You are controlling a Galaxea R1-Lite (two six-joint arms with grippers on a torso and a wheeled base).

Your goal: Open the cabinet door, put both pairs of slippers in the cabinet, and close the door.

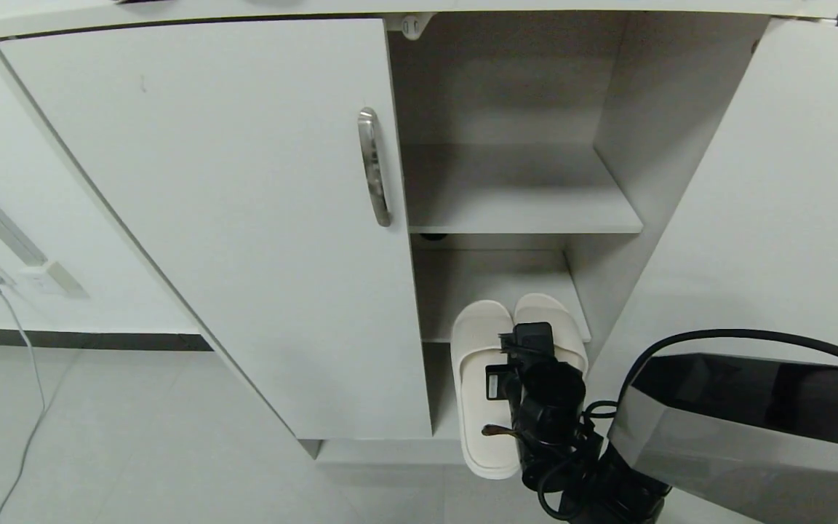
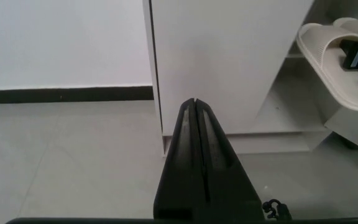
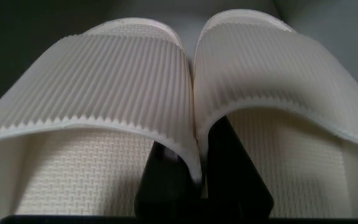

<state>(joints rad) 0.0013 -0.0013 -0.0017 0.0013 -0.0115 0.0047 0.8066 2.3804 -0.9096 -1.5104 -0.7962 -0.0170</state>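
Now our right claw [image 1: 528, 342] is clamped on the two touching inner walls of the white slippers [image 1: 477, 342], whose toes point to twelve o'clock over the cabinet's lower shelf [image 1: 492, 280]. The open door [image 1: 775, 218] stands at three o'clock. Our left claw [image 2: 194, 118] is pressed closed, holding nothing.

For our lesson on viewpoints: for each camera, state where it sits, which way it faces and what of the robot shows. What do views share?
Head view: above, looking down into the open cabinet; right hand shows, gripping the slippers.
Left wrist view: low, facing the closed door; shut left hand shows.
Right wrist view: just behind the slippers' straps; right hand's fingers show.
All three share the slippers.
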